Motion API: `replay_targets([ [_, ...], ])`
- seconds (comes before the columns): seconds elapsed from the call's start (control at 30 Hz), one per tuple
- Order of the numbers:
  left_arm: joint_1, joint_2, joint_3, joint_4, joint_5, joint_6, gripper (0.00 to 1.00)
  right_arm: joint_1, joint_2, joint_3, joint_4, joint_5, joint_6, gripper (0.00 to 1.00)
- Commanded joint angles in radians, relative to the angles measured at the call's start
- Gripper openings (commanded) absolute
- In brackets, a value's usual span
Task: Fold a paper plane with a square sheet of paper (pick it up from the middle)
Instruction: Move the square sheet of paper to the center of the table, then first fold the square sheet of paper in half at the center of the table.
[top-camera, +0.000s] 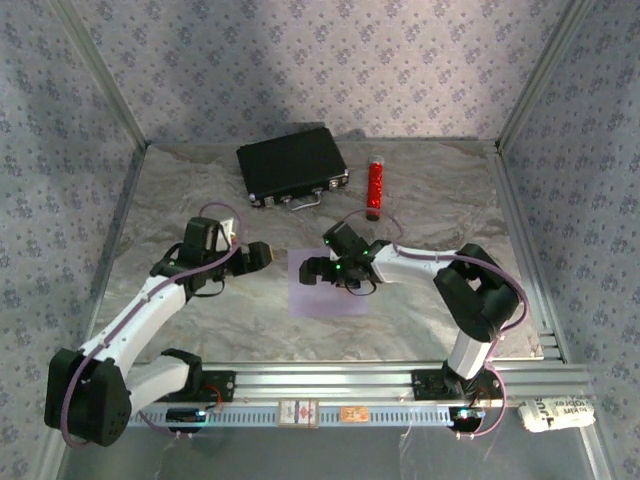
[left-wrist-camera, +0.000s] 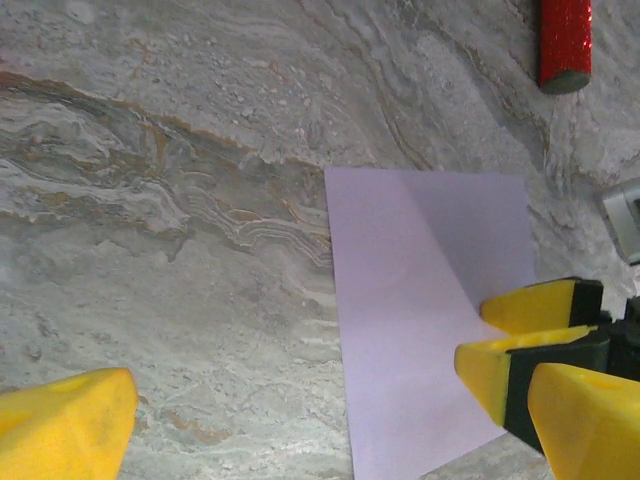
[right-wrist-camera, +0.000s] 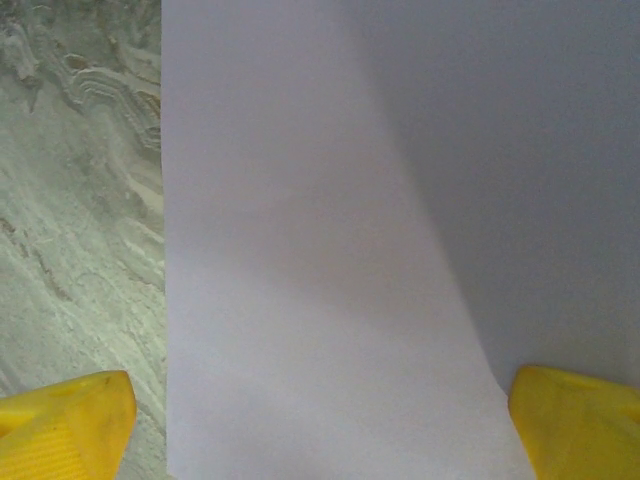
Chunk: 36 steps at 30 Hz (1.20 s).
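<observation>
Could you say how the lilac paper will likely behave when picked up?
The square sheet of paper lies thin and flat on the table, so probably floppy and light. Lacking a raised edge, it may just slide.

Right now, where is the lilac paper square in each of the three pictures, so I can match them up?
Top external: the square sheet of paper lies mid-table, at picture centre.
Left wrist: the sheet sits right of centre, reaching the bottom edge.
Right wrist: the sheet spans centre and right, top to bottom.
Shared landmark: the grey marbled table bordering the sheet.
</observation>
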Motion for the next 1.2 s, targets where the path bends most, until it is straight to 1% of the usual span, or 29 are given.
replay_targets([
  [0.0,0.057,-0.053,-0.009,0.020,0.064,-0.020,1.00,0.018,0.036,-0.007,-0.033,-0.001,0.057,0.99],
  [0.07,0.108,-0.056,-0.012,0.017,0.116,-0.033,1.00,0.017,0.033,-0.012,-0.022,0.007,0.083,0.99],
  [0.13,0.135,-0.061,-0.012,0.020,0.157,-0.030,1.00,0.017,0.033,-0.019,0.000,0.004,0.115,0.99],
  [0.2,0.137,-0.071,-0.014,0.026,0.179,-0.021,1.00,0.016,0.022,-0.036,0.036,0.004,0.154,0.99],
  [0.33,0.135,-0.080,-0.019,0.026,0.196,-0.023,1.00,0.012,-0.033,-0.103,0.185,0.000,0.255,0.99],
  [0.43,0.120,-0.075,-0.021,0.028,0.212,-0.029,1.00,0.008,-0.086,-0.117,0.219,0.010,0.243,0.99],
  [0.53,0.058,-0.062,-0.005,0.012,0.187,-0.010,1.00,-0.003,-0.164,-0.115,0.166,0.060,0.187,0.99],
  [0.63,-0.018,-0.024,0.029,-0.023,0.129,0.004,0.99,-0.014,-0.256,-0.131,0.080,0.161,0.125,0.99],
  [0.73,-0.089,0.030,0.060,-0.041,0.066,-0.006,0.97,-0.039,-0.368,-0.181,-0.013,0.288,0.110,0.99],
  [0.83,-0.186,0.104,0.130,-0.100,-0.028,0.014,0.95,-0.091,-0.498,-0.261,-0.062,0.353,0.109,0.99],
  [0.9,-0.241,0.168,0.186,-0.151,-0.097,0.014,0.90,-0.136,-0.584,-0.321,-0.059,0.349,0.119,0.99],
  [0.93,-0.265,0.205,0.218,-0.179,-0.132,0.009,0.87,-0.162,-0.624,-0.352,-0.051,0.331,0.122,0.99],
  [1.0,-0.302,0.281,0.278,-0.224,-0.167,-0.005,0.83,-0.212,-0.692,-0.403,-0.035,0.277,0.127,0.99],
  [1.07,-0.348,0.365,0.349,-0.267,-0.194,-0.009,0.80,-0.255,-0.742,-0.433,-0.037,0.216,0.119,0.99],
  [1.17,-0.420,0.490,0.466,-0.363,-0.257,-0.002,0.80,-0.278,-0.788,-0.437,-0.089,0.177,0.094,0.99],
])
